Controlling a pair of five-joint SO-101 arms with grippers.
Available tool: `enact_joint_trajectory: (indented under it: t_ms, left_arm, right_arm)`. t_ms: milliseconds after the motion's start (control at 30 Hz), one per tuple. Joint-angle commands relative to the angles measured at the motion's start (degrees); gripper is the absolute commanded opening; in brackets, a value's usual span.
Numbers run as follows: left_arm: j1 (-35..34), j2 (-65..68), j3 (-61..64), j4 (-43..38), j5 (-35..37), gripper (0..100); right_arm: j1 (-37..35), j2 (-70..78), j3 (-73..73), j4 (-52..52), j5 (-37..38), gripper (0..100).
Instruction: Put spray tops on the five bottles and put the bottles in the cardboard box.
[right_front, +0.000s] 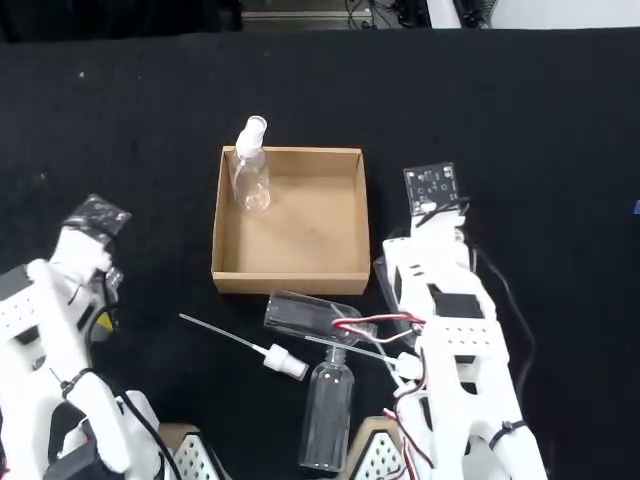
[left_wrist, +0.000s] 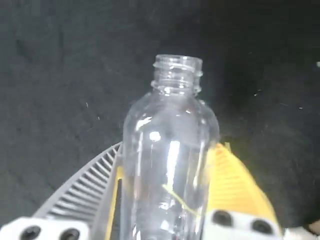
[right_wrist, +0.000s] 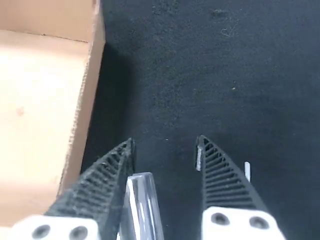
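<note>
Uncapped bottle (left_wrist: 172, 115): clamped in the left pincer (left_wrist: 171, 148), neck projecting past the fingertips. Right pincer (right_wrist: 165, 142): open, above the worktop (right_wrist: 225, 75), with the cardboard box (right_wrist: 87, 100) wall just beside one finger. Capped bottle (right_front: 250, 172): in a box corner, well apart from both pincers. Loose spray top (right_front: 285, 361), lying bottle (right_front: 303, 315) and second bottle (right_front: 328, 405): on the worktop near the right pincer.

Cardboard box (right_front: 290, 282): open-topped, mid-table. In its far-left corner: capped bottle (right_front: 250, 185), clear, white spray top fitted. In front of box, lying on sides, uncapped: first bare bottle (right_front: 300, 314) just beside front wall, second bare bottle (right_front: 327, 405) nearer the arms. Loose spray top (right_front: 287, 362) near second's neck, dip tube pointing left. Third bare bottle (left_wrist: 170, 165) clamped in left gripper (left_wrist: 170, 145), threaded neck open.
</note>
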Motion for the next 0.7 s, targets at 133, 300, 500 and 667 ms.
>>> enact_joint_trajectory:
  t_ms: [133, 300, 500, 667]
  left_arm:
    - [-7.3, 0.0, 3.0, -5.5, 4.8, 27]
    - [-8.5, 0.0, 1.4, -5.3, 10.1, 27]
    - [-3.6, 0.0, -2.9, -5.1, 11.1, 27]
    - [-1.0, 0.0, -4.1, -3.9, 3.3, 27]
  right_arm:
    - [-1.5, -2.2, -0.9, 0.3, -0.3, 18.1]
    - [-1.5, -2.2, -0.9, 0.3, -0.3, 18.1]
    - [-1.7, -2.2, -0.8, 0.3, -0.3, 18.1]
    - [-1.6, -2.2, -0.7, 0.3, -0.3, 18.1]
